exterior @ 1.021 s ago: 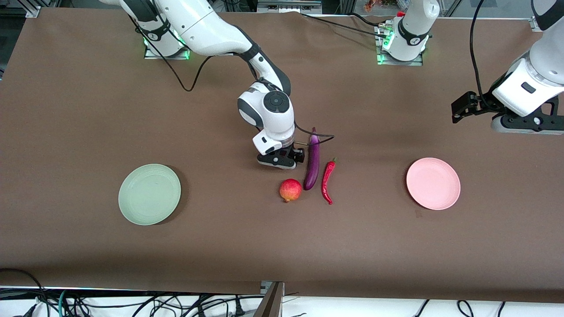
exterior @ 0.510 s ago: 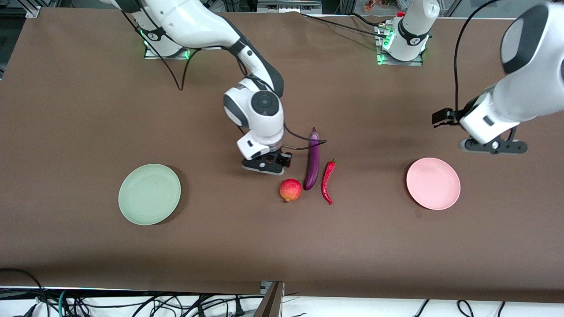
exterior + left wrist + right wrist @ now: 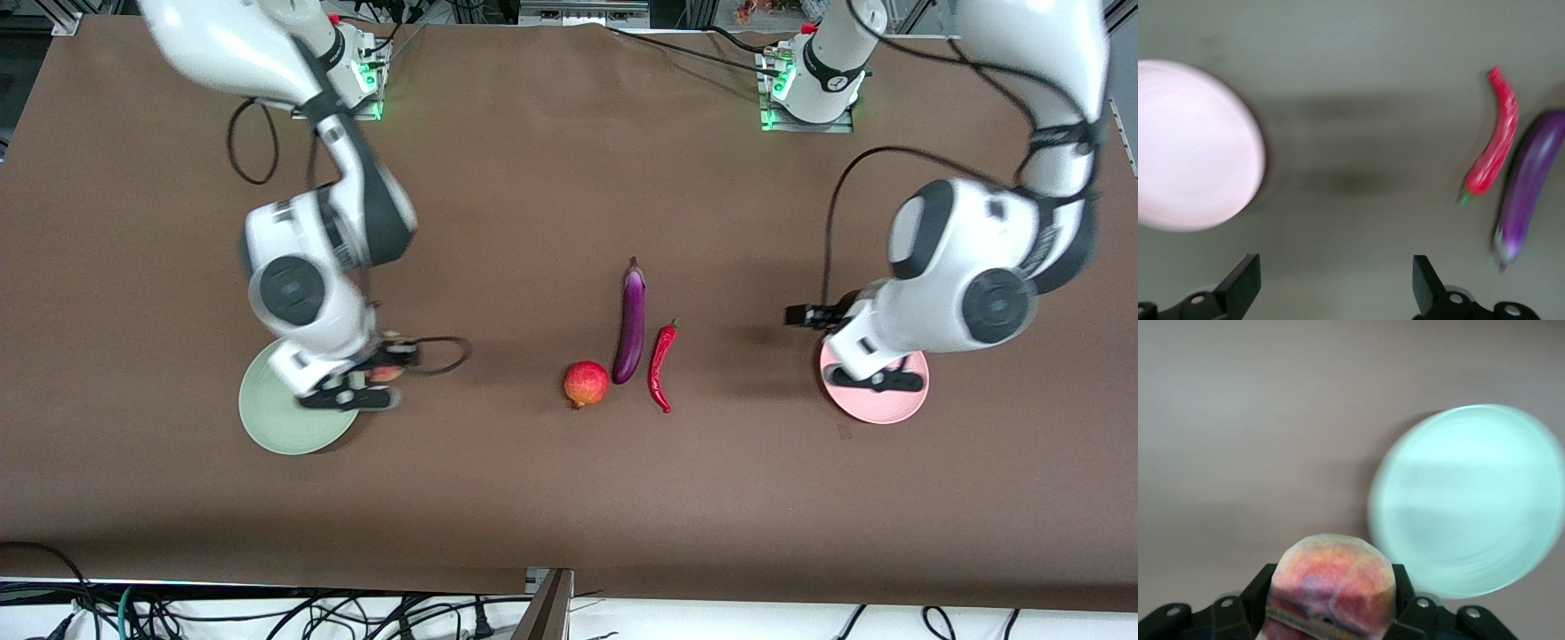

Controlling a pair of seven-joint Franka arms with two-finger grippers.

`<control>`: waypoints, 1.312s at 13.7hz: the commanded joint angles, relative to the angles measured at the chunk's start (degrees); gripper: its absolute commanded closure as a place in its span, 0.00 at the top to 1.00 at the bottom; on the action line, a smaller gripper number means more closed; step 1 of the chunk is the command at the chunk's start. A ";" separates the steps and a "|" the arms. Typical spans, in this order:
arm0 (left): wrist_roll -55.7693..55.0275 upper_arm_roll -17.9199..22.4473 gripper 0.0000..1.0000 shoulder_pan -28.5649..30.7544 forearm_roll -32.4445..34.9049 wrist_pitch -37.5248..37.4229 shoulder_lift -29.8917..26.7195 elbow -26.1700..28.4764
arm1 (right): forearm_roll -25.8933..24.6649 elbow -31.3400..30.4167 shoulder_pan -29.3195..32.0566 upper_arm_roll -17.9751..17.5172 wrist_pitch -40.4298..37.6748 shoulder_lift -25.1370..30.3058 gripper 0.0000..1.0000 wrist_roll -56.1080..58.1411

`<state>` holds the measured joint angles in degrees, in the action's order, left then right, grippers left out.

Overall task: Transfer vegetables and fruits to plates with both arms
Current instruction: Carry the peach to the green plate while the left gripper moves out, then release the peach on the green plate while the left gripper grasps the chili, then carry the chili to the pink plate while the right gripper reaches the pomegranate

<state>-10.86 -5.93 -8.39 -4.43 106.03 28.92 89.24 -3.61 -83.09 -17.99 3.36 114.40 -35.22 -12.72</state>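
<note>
Over the rim of the mint green plate (image 3: 293, 418), at the edge facing the other produce, hangs the right gripper (image 3: 348, 391), clamped on the peach (image 3: 1331, 587). A second ago it was down beside the eggplant (image 3: 631, 316) at mid-table, so the pick is done and the carry is nearly over (release over the plate looks like the next step).

The left gripper (image 3: 1331, 293) has swung in from the left arm's end of the table and now sits over the pink plate (image 3: 876, 404), toward the edge that faces the produce, fingers wide and holding nothing. From there the chili pepper (image 3: 661, 366) lies well off toward mid-table with the eggplant just past it – both still on the cloth.

The pomegranate-like fruit (image 3: 586, 383) stays beside the eggplant's tip, untouched – three items remain to move.
</note>
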 commanded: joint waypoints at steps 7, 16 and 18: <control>-19.44 0.92 0.84 -11.80 -0.32 20.96 13.43 -3.72 | 3.34 -9.02 13.69 0.16 15.49 -3.71 0.51 16.05; -21.39 1.19 0.65 -15.43 -0.31 26.68 19.16 -5.56 | 5.02 -6.13 12.81 -1.15 15.16 -3.36 0.99 14.13; -21.39 1.10 0.65 -15.43 -0.58 26.77 19.25 -5.65 | 4.93 -3.06 12.29 -2.65 12.09 -3.36 0.99 10.71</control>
<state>-31.53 -5.70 -22.85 -4.43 132.90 46.59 85.78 0.48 -88.59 -5.05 1.91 130.04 -39.35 0.82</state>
